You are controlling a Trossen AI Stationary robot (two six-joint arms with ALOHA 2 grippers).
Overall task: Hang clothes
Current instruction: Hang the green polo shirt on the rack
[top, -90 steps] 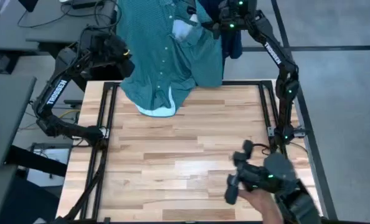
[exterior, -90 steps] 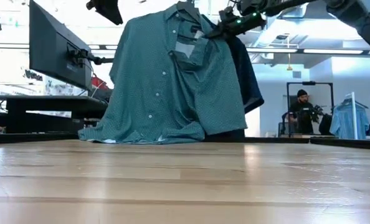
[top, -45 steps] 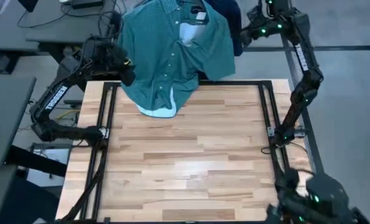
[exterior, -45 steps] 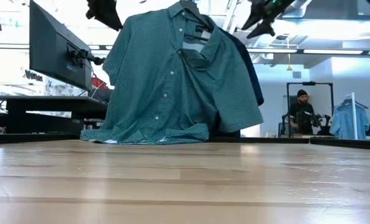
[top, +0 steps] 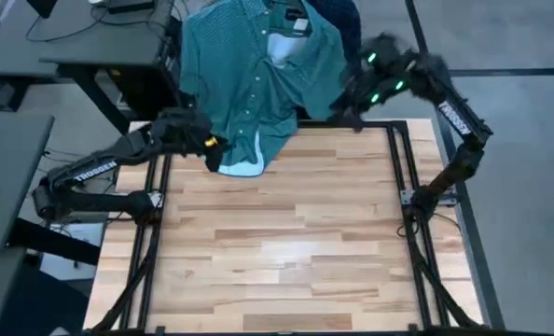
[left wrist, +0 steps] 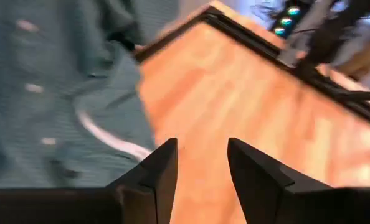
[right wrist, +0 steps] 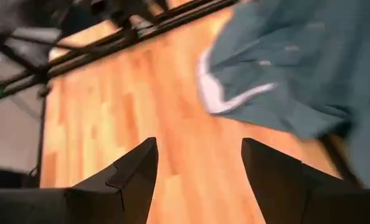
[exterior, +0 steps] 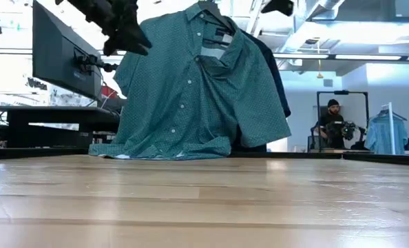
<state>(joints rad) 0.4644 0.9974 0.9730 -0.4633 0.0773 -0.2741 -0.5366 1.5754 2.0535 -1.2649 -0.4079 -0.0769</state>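
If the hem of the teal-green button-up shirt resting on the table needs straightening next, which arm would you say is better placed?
Probably the left. The left gripper, open and empty, hovers beside the teal-green button-up shirt hem on the wooden table. The right gripper, also open, is over the far right corner.

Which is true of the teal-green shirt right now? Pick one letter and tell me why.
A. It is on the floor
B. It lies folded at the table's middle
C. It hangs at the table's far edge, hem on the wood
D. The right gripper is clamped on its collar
C: the teal-green shirt hangs at the far edge with its hem resting on the table, and both the left gripper and the right gripper are open and empty.
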